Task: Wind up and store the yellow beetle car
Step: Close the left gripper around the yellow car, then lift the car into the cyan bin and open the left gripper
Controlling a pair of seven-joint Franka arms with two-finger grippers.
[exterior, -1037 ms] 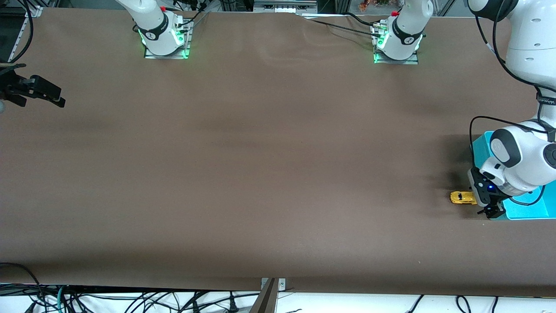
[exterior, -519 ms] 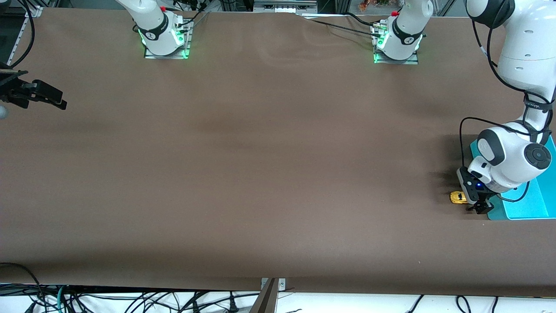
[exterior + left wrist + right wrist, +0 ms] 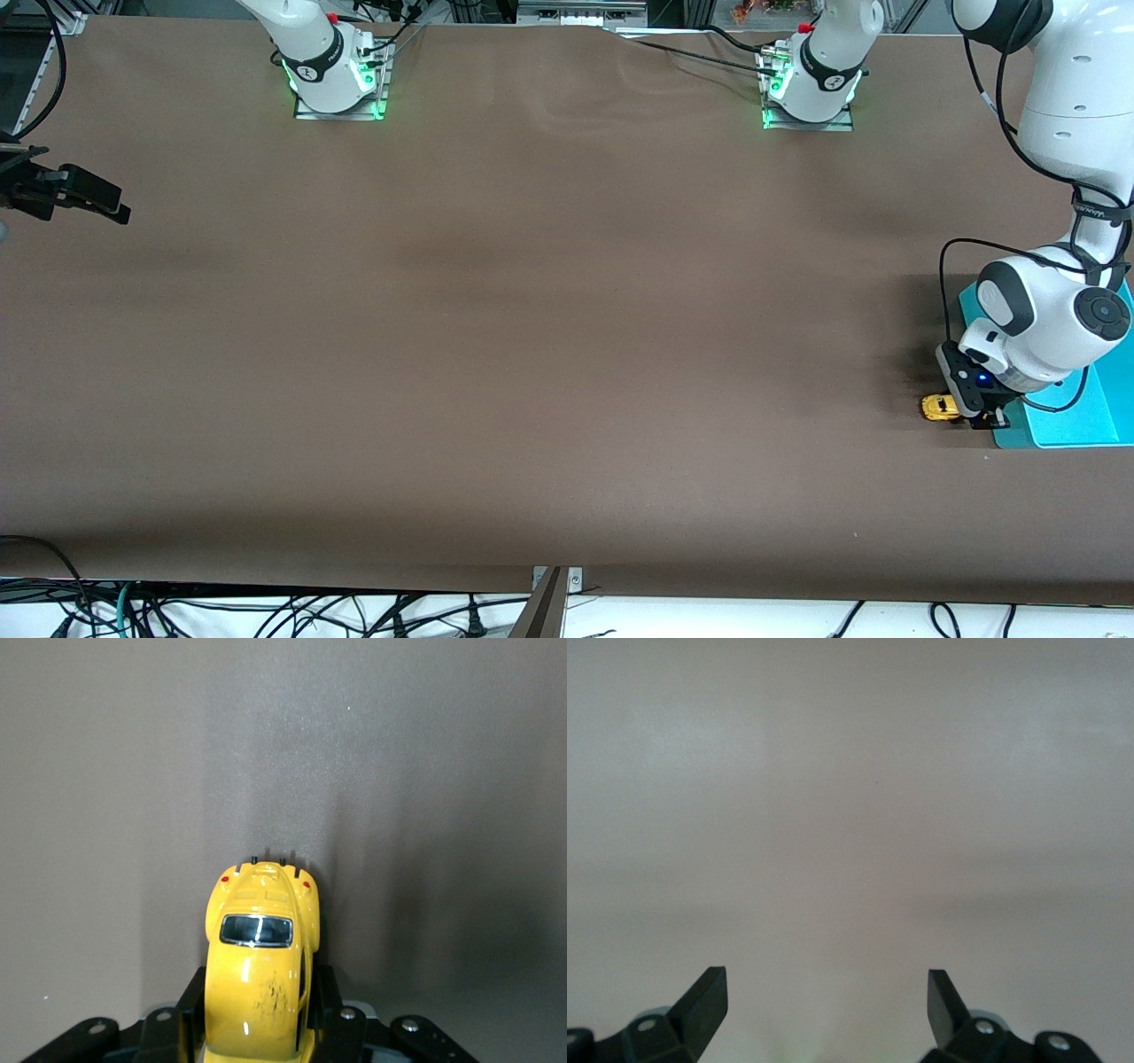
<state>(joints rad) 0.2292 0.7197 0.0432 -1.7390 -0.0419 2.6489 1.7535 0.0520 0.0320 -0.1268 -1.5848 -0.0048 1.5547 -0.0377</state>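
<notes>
One yellow beetle car (image 3: 257,979) gripped by left hand (image 3: 974,415); right hand (image 3: 826,1003) waits wide

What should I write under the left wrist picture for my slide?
The left gripper shut on the yellow car, seen from above its roof over the brown table.

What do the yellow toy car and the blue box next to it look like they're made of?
The yellow beetle car, between the left gripper's fingers, looks like glossy painted metal or hard plastic: it shines, with dark scuffs on the roof. The teal box looks like smooth matte plastic, evenly coloured, though mostly hidden.
</notes>
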